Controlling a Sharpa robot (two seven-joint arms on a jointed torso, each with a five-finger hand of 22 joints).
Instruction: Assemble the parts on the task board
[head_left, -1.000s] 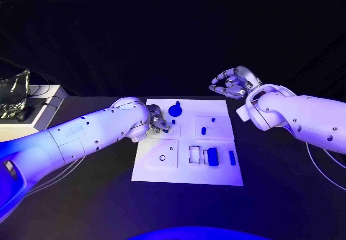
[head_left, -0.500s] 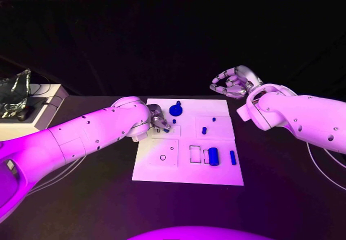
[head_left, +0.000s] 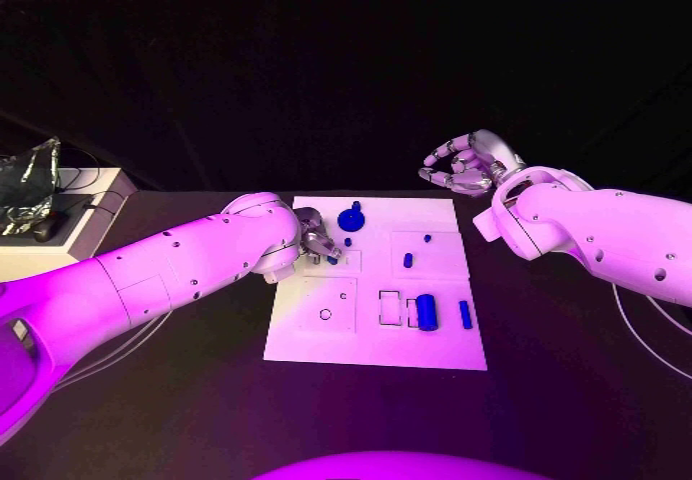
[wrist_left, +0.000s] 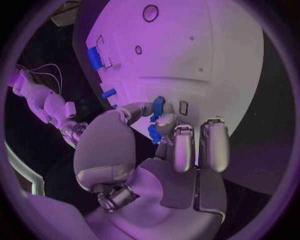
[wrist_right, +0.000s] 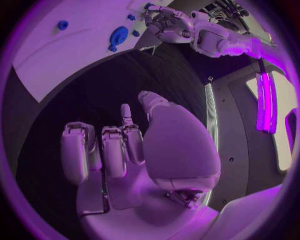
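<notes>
The white task board (head_left: 368, 345) lies mid-table. My left hand (head_left: 320, 245) hovers over its far left part and pinches a small blue part (wrist_left: 156, 107) between thumb and a finger. On the board are a round blue knob (head_left: 351, 220), a short blue peg (head_left: 407, 261), a blue cylinder (head_left: 426, 312) and a slim blue bar (head_left: 464, 314). My right hand (head_left: 464, 165) hangs raised beyond the board's far right corner, its fingers (wrist_right: 112, 147) curled in and holding nothing. The right wrist view shows the board (wrist_right: 75, 40) far off, with the knob (wrist_right: 118, 36) on it.
A white cabinet (head_left: 90, 215) with dark gear stands off the table's left end. The board has a bare rectangular slot (head_left: 389, 307) and a small round hole (head_left: 325, 315). Black table surface surrounds the board on all sides.
My left hand has kept still with the blue part still pinched. The right hand has stayed where it was.
</notes>
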